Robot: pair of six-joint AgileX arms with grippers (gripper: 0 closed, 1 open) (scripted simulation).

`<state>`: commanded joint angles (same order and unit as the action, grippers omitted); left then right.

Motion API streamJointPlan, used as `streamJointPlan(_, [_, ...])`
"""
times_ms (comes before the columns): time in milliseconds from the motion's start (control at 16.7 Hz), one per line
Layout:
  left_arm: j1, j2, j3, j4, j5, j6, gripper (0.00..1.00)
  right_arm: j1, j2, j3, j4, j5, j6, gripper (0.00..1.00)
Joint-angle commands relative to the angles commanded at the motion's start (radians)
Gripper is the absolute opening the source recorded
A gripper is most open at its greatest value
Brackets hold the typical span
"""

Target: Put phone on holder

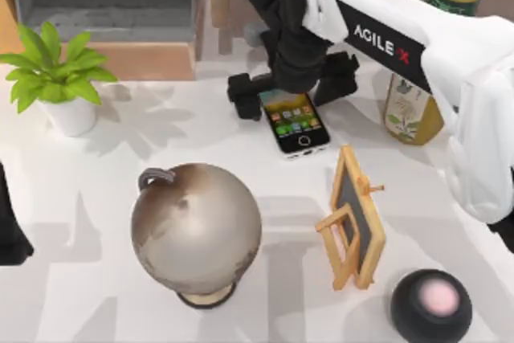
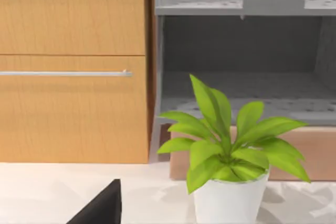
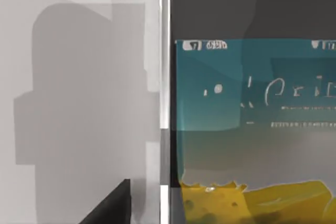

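The phone point(image 1: 297, 124) lies flat and face up on the white table at the back middle, its home button toward the front. My right gripper point(image 1: 291, 84) hovers over the phone's far end, open, with one black finger on each side and nothing held. Up close in the right wrist view, the phone's screen point(image 3: 252, 103) sits beside one fingertip point(image 3: 107, 208). The holder point(image 1: 355, 216), a small wooden easel with a dark board, stands upright in front of the phone and slightly right. My left gripper point(image 1: 10, 230) is parked at the left edge, open.
A grey globe point(image 1: 197, 230) stands front centre, left of the holder. A potted plant point(image 1: 56, 78) is back left. A yellow-green bottle point(image 1: 412, 108) stands right of the phone, and a black round speaker point(image 1: 431, 303) sits front right. Wooden cabinets line the back.
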<state>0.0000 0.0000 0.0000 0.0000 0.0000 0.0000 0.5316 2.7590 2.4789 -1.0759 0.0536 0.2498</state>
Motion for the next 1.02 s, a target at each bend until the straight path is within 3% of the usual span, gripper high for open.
streamJointPlan(600, [0.0, 0.0, 0.0, 0.0, 0.0, 0.0, 1.0, 0.0, 0.0, 0.0, 0.0, 0.0, 0.0, 0.02])
streamJointPlan(1020, [0.0, 0.0, 0.0, 0.0, 0.0, 0.0, 1.0, 0.0, 0.0, 0.0, 0.0, 0.0, 0.0, 0.0])
